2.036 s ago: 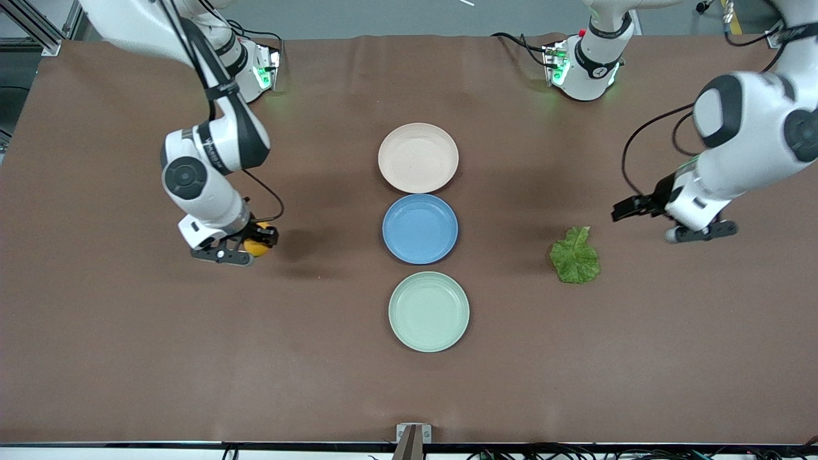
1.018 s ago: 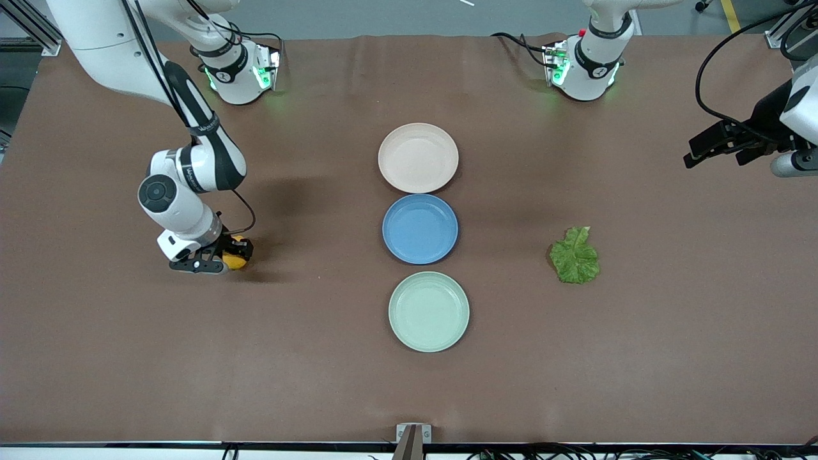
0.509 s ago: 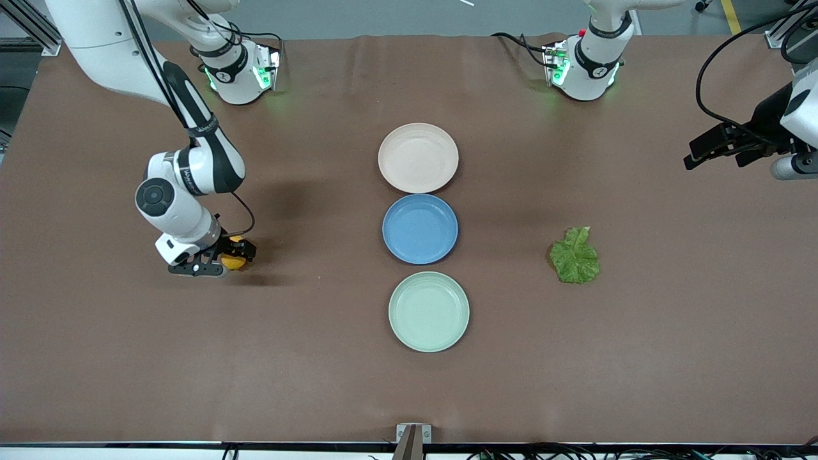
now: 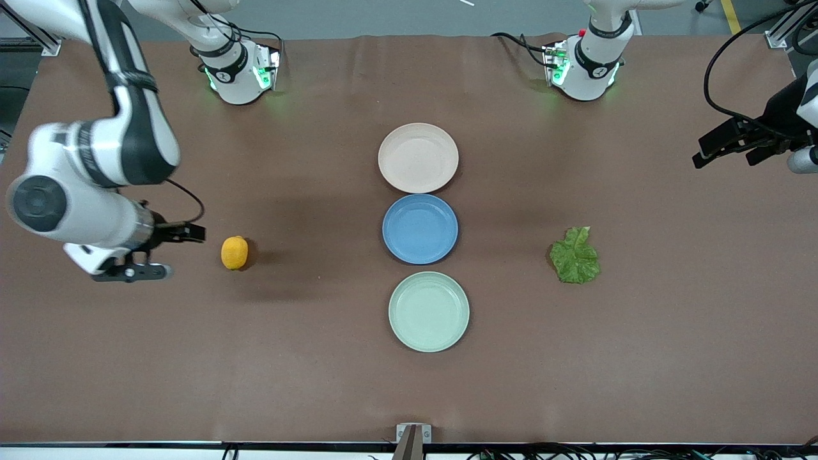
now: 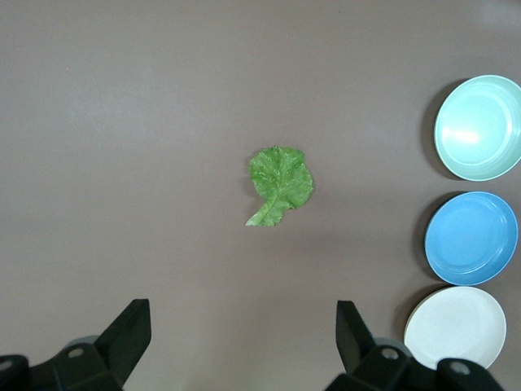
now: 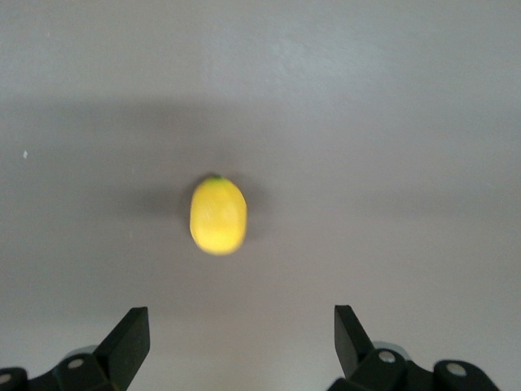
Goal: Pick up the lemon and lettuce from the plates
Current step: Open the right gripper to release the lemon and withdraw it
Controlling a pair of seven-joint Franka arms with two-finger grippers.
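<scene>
1. Counter (image 4: 319,383): wide brown matte surface; you have both arm bases along its 12 o'clock edge in the front view.

2. Plates, three, round, shallow, matte, in a line down the counter's middle, rims almost touching. Beige-cream plate (image 4: 418,158) sits at the 12 o'clock end, farthest from the front camera. Blue plate (image 4: 420,229) sits between the other two. Pale mint green plate (image 4: 429,312) sits at the 6 o'clock end, nearest the camera. You will find nothing lying on any of them.

3. Right gripper (image 4: 148,253): hangs over bare counter toward the right arm's end, at 9 o'clock from the lemon. Its fingers (image 6: 122,342) are spread wide and hold nothing.

4. Left gripper (image 4: 735,142): hangs over the counter's edge at the left arm's end, at roughly 2 o'clock from the lettuce and well apart from it. Its fingers (image 5: 130,334) are spread wide and hold nothing.

5. Lettuce (image 4: 575,257): flat crinkled bright green leaf with a short paler stem. You have it lying on bare counter at 3 o'clock from the blue plate, well apart from it.

6. Lemon (image 4: 234,253): small oval yellow-orange fruit, smooth-skinned. You have it resting on bare counter at 9 o'clock from the blue plate, well apart from it and near the right gripper without touching it.
</scene>
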